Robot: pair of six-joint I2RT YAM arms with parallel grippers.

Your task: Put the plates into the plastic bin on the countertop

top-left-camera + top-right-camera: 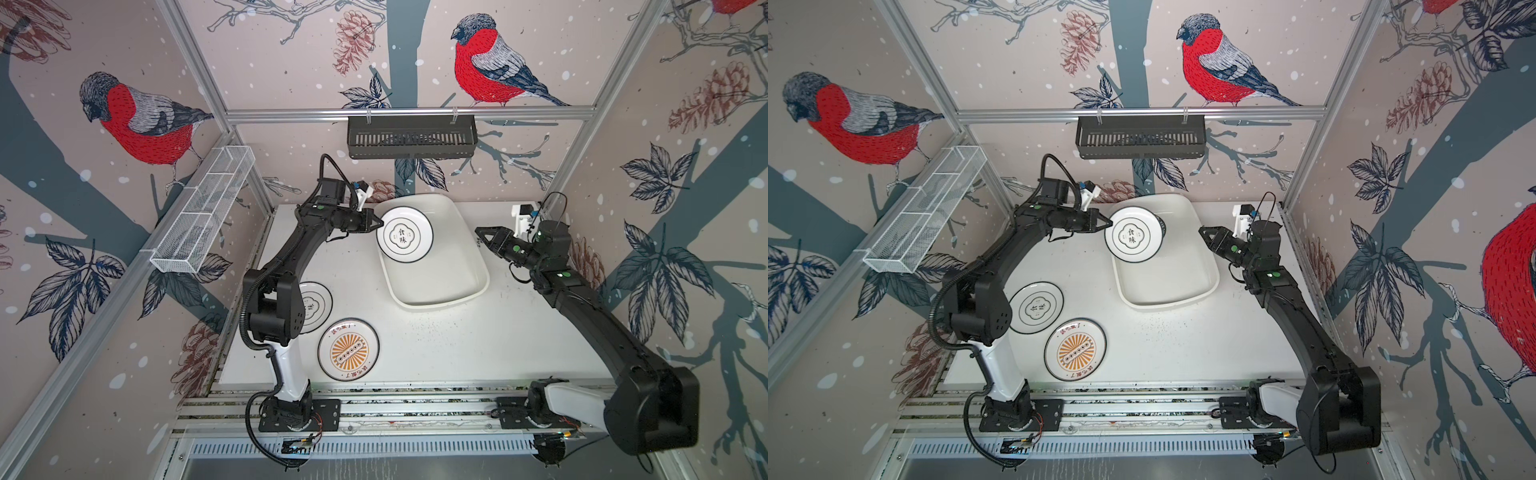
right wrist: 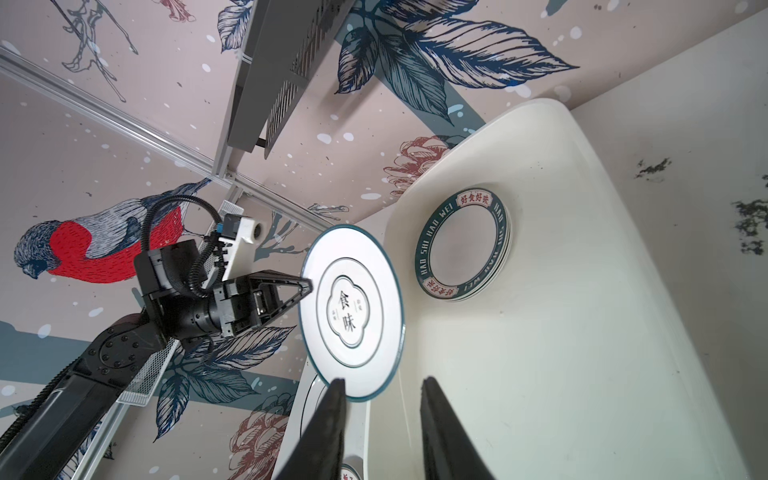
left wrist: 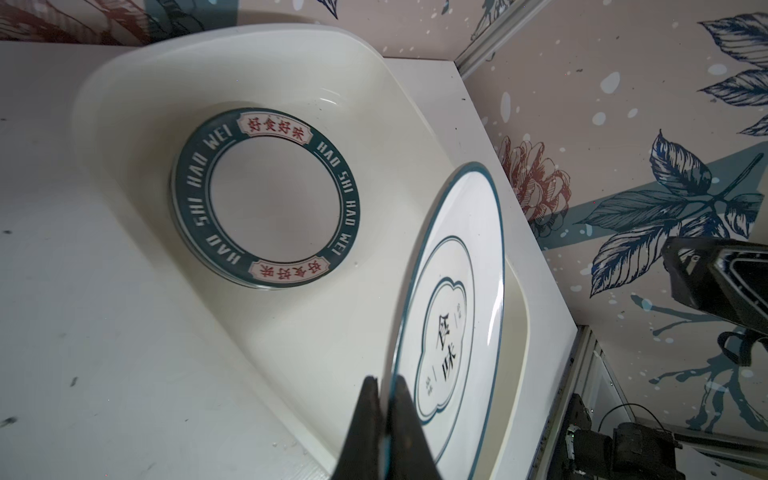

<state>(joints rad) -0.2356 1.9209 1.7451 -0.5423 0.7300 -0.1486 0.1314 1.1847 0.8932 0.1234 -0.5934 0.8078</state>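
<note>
Plates with green rims [image 3: 266, 199] already lie stacked in the far left part of the bin [image 1: 444, 270]. The right wrist view shows several edges in that stack, but I cannot count them for certain. That much of the job is done.

My left gripper [image 1: 379, 224] is clamped tight on the left edge of a thin-rimmed plate [image 1: 404, 235] with black characters in its middle. I hold it face up over the far left of the bin, largely above the stack and, as far as I can judge, clear of it. In a top view only a dark sliver of the stack [image 1: 1163, 226] shows past its right edge. This plate is over the bin but not yet set down, so I count it as in hand rather than placed.

My right gripper [image 1: 478, 237] is partly open and holds nothing. It hovers near the bin's right rim, pointing towards the held plate.

Two plates are left on the tabletop [image 1: 457, 345], well apart from the bin at the near left. One is a second thin-rimmed plate [image 1: 1036, 307] beside my left arm, and just nearer lies a sunburst plate [image 1: 1075, 350]. By my reckoning I am past the halfway mark, with one release and two more trips to go.
</note>
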